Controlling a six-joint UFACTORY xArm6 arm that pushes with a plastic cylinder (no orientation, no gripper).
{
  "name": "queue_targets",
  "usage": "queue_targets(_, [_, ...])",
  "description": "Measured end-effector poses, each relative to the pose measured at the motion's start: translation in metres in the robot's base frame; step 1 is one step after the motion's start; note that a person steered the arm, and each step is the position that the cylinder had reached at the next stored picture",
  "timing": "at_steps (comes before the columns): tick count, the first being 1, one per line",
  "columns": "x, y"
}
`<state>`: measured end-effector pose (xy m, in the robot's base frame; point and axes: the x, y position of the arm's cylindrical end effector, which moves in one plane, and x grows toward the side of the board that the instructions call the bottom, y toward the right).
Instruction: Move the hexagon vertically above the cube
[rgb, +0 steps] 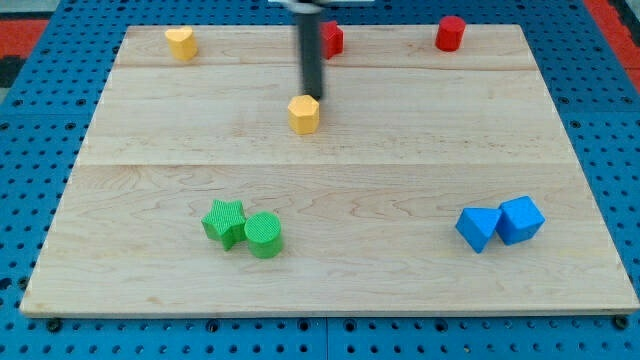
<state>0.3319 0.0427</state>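
8 blocks total on the board (400, 130), 2 per colour.

Yellow x2: hexagon (304, 114) near top-centre; other yellow block (181, 43) at top-left corner, shape unclear.

Red x2: cylinder (450, 33) by top edge twd right corner; other red block (331, 39) at top edge centre, partly hidden behind rod, shape can't tell.

Green x2: star (224, 222) + cylinder (264, 235), touching, bottom-left area.

Blue x2: cube (521, 219) + 2nd blue block (477, 228), angular, exact shape unclear; touching, bottom-right area.

Rod x1, my tip (313, 95) x1, just above hexagon.
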Motion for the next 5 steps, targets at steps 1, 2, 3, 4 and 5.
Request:
queue_targets(1, [-0.006, -0.021])
queue_targets(2, [-0.024, -0.094])
queue_targets(3, [-0.023, -0.154])
queue_targets(4, [0.011, -0.146])
queue_targets(5, [0.019, -0.069])
